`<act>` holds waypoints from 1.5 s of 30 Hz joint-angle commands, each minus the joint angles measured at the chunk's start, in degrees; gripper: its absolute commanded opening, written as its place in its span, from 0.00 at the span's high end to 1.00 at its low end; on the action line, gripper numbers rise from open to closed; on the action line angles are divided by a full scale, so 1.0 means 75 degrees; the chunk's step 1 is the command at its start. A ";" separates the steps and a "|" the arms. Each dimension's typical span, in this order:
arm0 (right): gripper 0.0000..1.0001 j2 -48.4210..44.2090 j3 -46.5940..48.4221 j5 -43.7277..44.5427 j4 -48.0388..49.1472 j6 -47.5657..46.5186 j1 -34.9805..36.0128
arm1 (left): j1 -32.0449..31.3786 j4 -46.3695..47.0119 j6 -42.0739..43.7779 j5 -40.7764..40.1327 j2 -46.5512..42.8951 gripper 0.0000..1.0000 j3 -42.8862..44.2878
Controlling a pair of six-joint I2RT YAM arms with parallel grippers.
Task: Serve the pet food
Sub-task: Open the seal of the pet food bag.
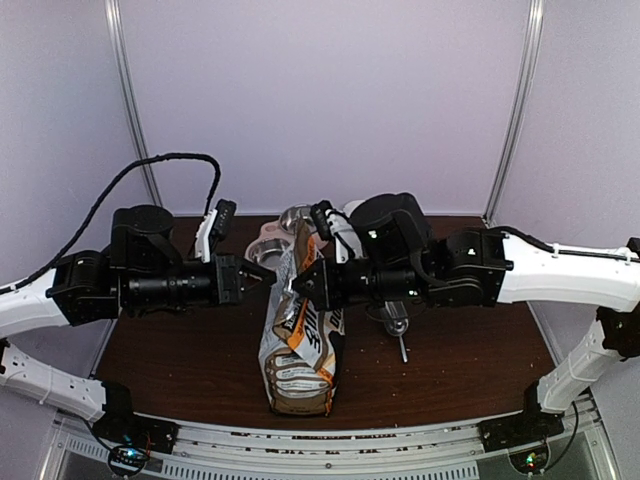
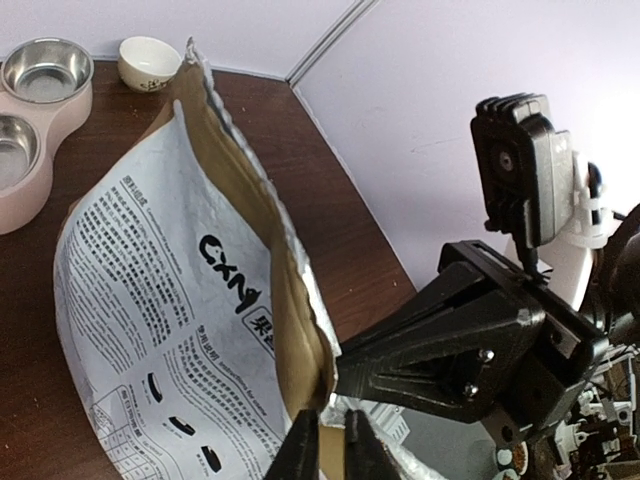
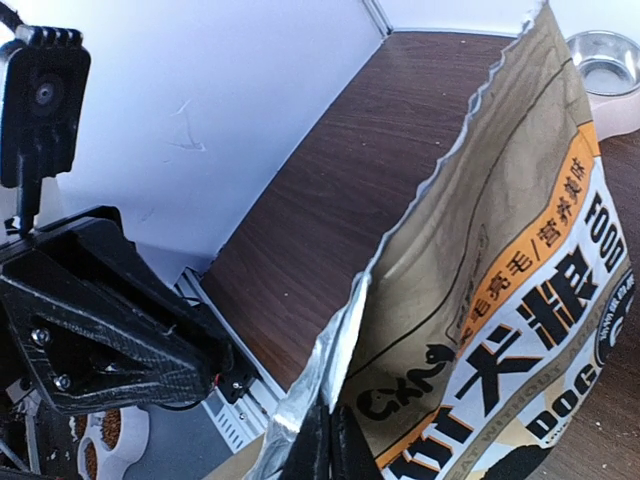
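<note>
The pet food bag [image 1: 300, 350] stands upright mid-table, kraft and white with a silver lining; its kibble is hidden inside. The left wrist view shows its white printed back [image 2: 150, 300], the right wrist view its orange-lettered front [image 3: 520, 300]. My right gripper [image 1: 298, 285] is shut on the bag's top rim, pinching the silver edge [image 3: 328, 445]. From the other side my left gripper [image 1: 268, 280] faces the same rim. Its fingers stand slightly parted [image 2: 332, 445], with the bag's edge beyond their tips.
A pink double-bowl feeder [image 1: 258, 240] [image 2: 75, 110] stands behind the bag, a small white cup [image 2: 148, 62] beside it. A metal scoop [image 1: 398, 328] lies on the table under the right arm. Both arms nearly touch over the bag.
</note>
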 commanded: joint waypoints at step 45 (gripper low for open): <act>1.00 0.0108 -0.1041 -0.1903 0.2750 0.0579 -0.0349 | 0.1291 0.1459 0.1022 0.1084 -0.0478 0.02 -0.0979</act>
